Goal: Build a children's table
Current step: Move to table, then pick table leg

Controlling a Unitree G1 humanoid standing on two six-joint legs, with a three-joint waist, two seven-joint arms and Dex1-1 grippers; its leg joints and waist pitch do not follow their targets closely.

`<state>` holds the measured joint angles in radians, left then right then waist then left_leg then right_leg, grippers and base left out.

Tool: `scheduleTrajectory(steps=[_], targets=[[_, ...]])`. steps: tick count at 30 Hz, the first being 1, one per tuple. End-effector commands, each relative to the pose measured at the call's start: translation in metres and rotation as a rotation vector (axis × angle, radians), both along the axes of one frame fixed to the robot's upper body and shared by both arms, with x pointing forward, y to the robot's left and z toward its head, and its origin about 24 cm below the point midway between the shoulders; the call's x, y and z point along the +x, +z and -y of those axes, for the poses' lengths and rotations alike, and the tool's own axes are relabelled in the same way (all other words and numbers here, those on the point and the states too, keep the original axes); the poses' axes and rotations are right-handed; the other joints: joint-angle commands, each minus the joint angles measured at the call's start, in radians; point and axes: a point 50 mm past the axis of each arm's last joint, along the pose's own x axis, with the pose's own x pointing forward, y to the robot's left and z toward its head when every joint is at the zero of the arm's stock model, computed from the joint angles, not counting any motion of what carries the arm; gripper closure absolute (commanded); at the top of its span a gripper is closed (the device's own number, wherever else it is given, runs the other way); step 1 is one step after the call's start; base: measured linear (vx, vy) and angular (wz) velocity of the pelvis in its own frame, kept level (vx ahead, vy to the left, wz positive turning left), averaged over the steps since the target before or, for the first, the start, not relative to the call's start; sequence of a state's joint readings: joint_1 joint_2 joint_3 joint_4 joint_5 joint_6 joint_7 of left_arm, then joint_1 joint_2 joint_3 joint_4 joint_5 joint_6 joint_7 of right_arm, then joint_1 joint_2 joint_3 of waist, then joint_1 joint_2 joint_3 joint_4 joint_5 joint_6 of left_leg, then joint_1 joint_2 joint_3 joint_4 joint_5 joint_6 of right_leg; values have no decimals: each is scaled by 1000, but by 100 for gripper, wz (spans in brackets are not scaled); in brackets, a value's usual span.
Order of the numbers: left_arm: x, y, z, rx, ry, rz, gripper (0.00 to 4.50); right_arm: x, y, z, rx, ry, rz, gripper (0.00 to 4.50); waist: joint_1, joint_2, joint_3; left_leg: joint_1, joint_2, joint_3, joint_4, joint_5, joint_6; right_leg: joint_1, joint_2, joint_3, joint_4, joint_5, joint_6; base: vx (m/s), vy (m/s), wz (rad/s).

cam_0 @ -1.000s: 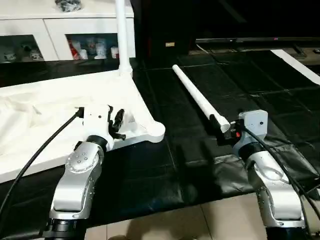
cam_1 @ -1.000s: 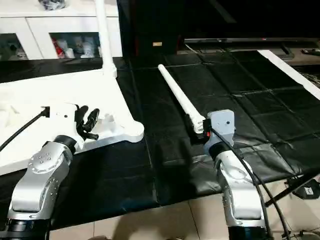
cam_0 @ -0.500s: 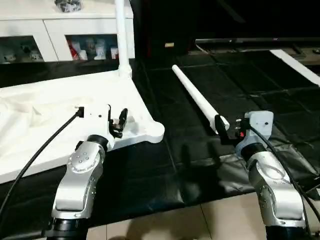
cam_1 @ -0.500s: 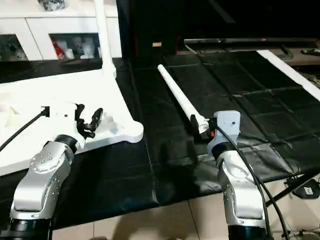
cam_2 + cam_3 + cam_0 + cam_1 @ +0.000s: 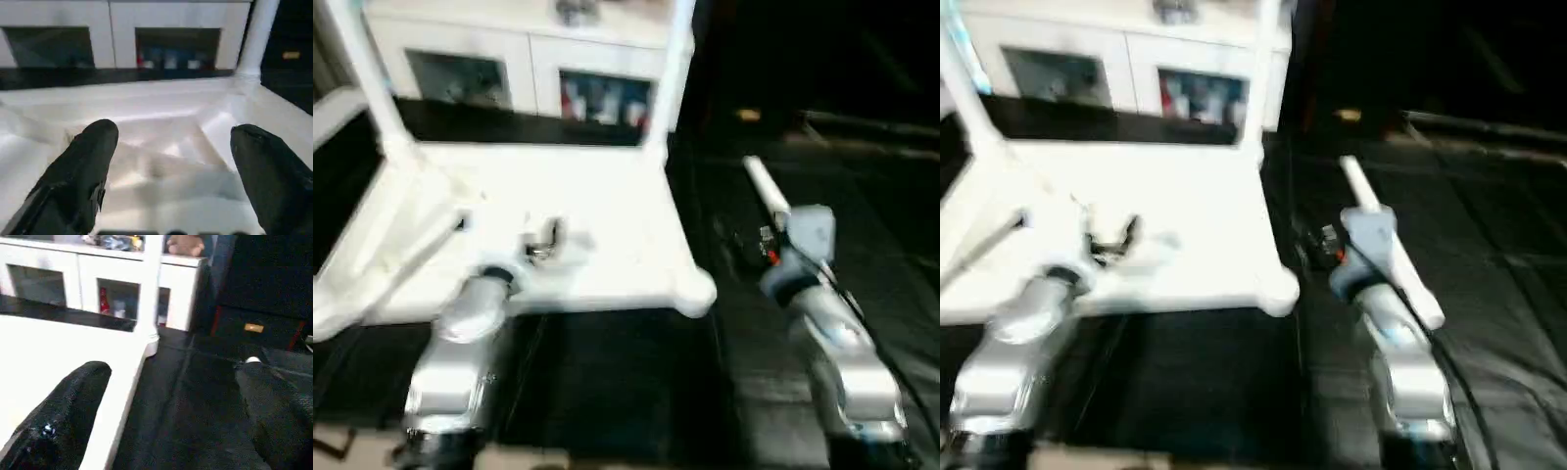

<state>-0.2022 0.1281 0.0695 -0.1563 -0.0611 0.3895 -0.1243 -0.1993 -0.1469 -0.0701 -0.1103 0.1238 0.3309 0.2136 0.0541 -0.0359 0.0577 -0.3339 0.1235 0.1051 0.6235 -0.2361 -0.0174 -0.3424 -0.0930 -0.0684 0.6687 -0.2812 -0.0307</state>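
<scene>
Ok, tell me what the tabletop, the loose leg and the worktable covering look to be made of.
Tabletop: looks like white moulded plastic with a matt finish; ribs are moulded into the face turned up.
Loose leg: seemingly a smooth white plastic tube, though painted metal can't be ruled out.
Worktable covering: thin black sheeting, probably plastic film; it wrinkles and shows soft sheen.

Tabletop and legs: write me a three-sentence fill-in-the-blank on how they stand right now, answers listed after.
1. The number of legs standing upright in the tabletop's far corner sockets is ____.
2. The loose leg lies on the ____ worktable covering.
3. The left gripper hangs over the tabletop with its fingers ____.

Missing words: two; black; open
</scene>
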Motion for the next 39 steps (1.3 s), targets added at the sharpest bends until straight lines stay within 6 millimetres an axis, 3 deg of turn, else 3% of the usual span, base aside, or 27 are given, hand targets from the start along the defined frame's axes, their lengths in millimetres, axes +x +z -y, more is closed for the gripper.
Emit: scheduleTrajectory(steps=[1,2,3,4,5,6,8,9,10,12,13,14,16,17,19,21,22,25,27,29,31,32,39], targets=[[0,3,12,-17,-44,11,37,-2,-6,12,-16,-32,-54,0,2,-23,-74,3,45,-16,-5,353,317,-1,-81,88,-74,378,-7,106,-38,12],[0,3,12,-17,-45,9,37,-1,-5,12,-23,-24,-61,0,25,-35,-84,-54,4,4,7,307,241,51,-86,126,-53,697,-45,82,-51,13],[0,2,13,-18,-47,6,37,1,-4,13,-29,-18,-67,0,28,-32,-89,-69,16,-3,1,290,190,69,-91,125,-32,846,-48,82,-51,13],[0,2,13,-16,-53,2,37,4,-2,14,-44,-14,-66,0,30,-24,-96,-65,23,0,-15,306,109,69,-57,100,-11,1054,-43,66,-71,9],[0,2,13,-14,-57,0,37,6,0,15,-55,-12,-64,0,23,-16,-95,-57,26,-1,-26,272,52,68,-33,84,-12,1042,-35,21,-60,-2],[0,2,14,-8,-72,-7,37,10,1,18,-86,-14,-84,0,22,-11,-92,-51,31,-1,-31,245,33,64,-30,78,-20,983,-35,21,-60,-2],[0,2,15,4,-100,-10,37,14,1,19,-101,-12,-104,0,14,8,-74,-28,63,-10,-56,100,-35,45,-24,70,-54,544,-84,0,0,0],[-1,2,16,20,-137,-15,37,18,2,21,-118,-15,-125,0,13,11,-70,-22,72,-9,-62,57,-48,39,-27,71,-63,435,-106,0,0,0],[-4,1,20,62,-238,-34,37,27,3,27,-150,-42,-170,0,11,14,-64,-12,79,-8,-71,-16,-64,31,-28,70,-73,262,-148,0,0,0],[-5,0,22,76,-277,-44,37,30,3,30,-157,-56,-187,0,7,17,-53,-7,85,-1,-82,-120,-84,23,-33,70,-89,58,-175,-80,4,4],[-7,-1,24,76,-321,-59,37,34,4,32,-152,-66,-206,0,11,17,-52,-3,88,11,-84,-162,-87,18,-37,72,-97,-7,-178,-94,4,7],[-10,-3,26,81,-409,-101,37,41,4,37,-123,-55,-250,0,10,14,-50,-3,88,19,-87,-191,-88,12,-38,73,-102,-65,-177,-83,-4,6],[-16,-4,27,129,-579,-162,37,56,2,51,-90,-60,-356,0,10,12,-49,-8,87,22,-93,-233,-97,9,-40,71,-106,-166,-166,-81,-3,1],[-18,-4,27,152,-629,-178,37,60,2,57,-129,-84,-385,0,13,12,-52,-8,88,27,-90,-227,-106,6,-40,70,-107,-177,-158,-73,-3,-3],[-21,-2,27,195,-694,-195,37,65,1,65,-151,-107,-424,0,17,8,-49,-7,89,35,-89,-208,-104,-2,-38,73,-111,-166,-156,-63,-8,0],[-24,0,26,220,-748,-209,37,67,0,71,-144,-113,-468,0,24,1,-54,-17,89,40,-90,-167,-97,6,-42,72,-109,-159,-155,0,0,0],[-25,1,25,224,-772,-212,37,67,-2,76,-153,-129,-492,0,29,6,-55,-13,89,42,-89,-171,-94,0,-40,72,-109,-156,-155,0,0,0],[-29,6,25,220,-829,-221,37,66,-5,89,-158,-183,-552,0,35,1,-60,-17,89,45,-87,-114,-95,3,-38,70,-101,-82,-172,0,0,0],[-32,8,25,224,-867,-230,37,63,-11,102,-128,-232,-608,0,37,4,-64,-20,88,47,-84,-74,-90,6,-34,68,-93,-9,-187,0,0,0],[-32,8,26,227,-881,-235,37,61,-16,106,-105,-232,-646,0,40,6,-72,-26,86,50,-78,-15,-77,10,-30,69,-83,93,-201,0,0,0],[-32,8,26,227,-882,-236,37,61,-17,106,-96,-225,-654,0,40,5,-72,-29,85,52,-76,10,-62,8,-28,68,-81,147,-212,0,0,0],[-31,9,26,226,-885,-236,30,61,-20,107,-78,-214,-672,29,39,3,-72,-29,87,52,-76,-2,-57,9,-29,67,-80,144,-220,0,0,0],[-34,9,29,213,-909,-250,30,51,-38,117,-41,-238,-784,83,39,0,-65,-26,92,58,-80,-70,-72,5,-33,68,-92,11,-214,0,0,0]])
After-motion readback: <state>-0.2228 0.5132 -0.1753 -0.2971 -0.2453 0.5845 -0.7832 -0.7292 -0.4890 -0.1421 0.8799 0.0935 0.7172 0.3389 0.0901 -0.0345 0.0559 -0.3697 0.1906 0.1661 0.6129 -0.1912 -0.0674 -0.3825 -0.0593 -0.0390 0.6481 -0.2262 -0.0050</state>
